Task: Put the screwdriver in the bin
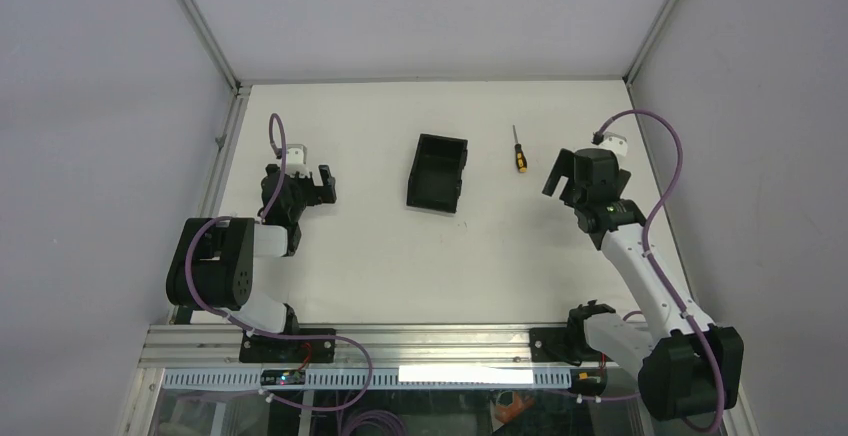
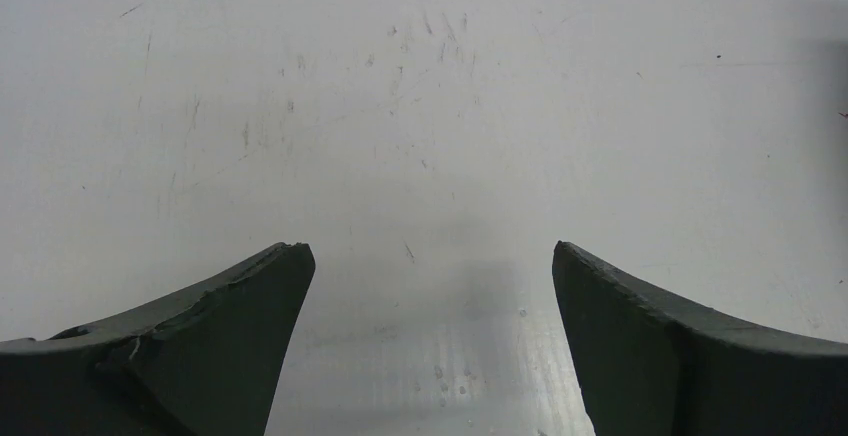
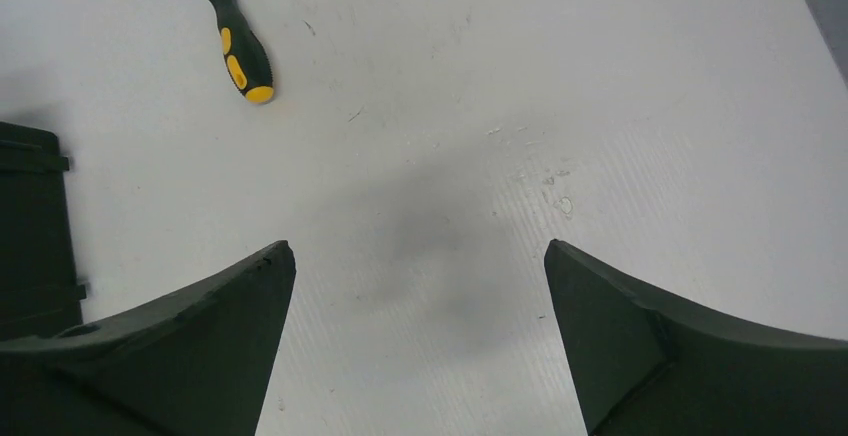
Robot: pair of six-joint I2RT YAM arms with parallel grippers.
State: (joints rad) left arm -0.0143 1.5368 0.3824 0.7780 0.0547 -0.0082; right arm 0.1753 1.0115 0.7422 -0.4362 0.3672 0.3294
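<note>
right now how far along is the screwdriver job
Nothing is done yet: the screwdriver lies outside the bin, to its right in the top view. In hand: the right tool is open and empty, the screwdriver ahead to its left. The left tool is open too. Left: grasping it, carrying it over, dropping it in.

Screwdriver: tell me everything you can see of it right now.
The screwdriver is small, with a black plastic-looking handle carrying orange-yellow inlays and butt cap, and a thin metal shaft. It lies flat on the white table, tip toward its far edge, right of the bin and apart from it. Only the table touches it; the open right hand hangs clear of it.
</note>
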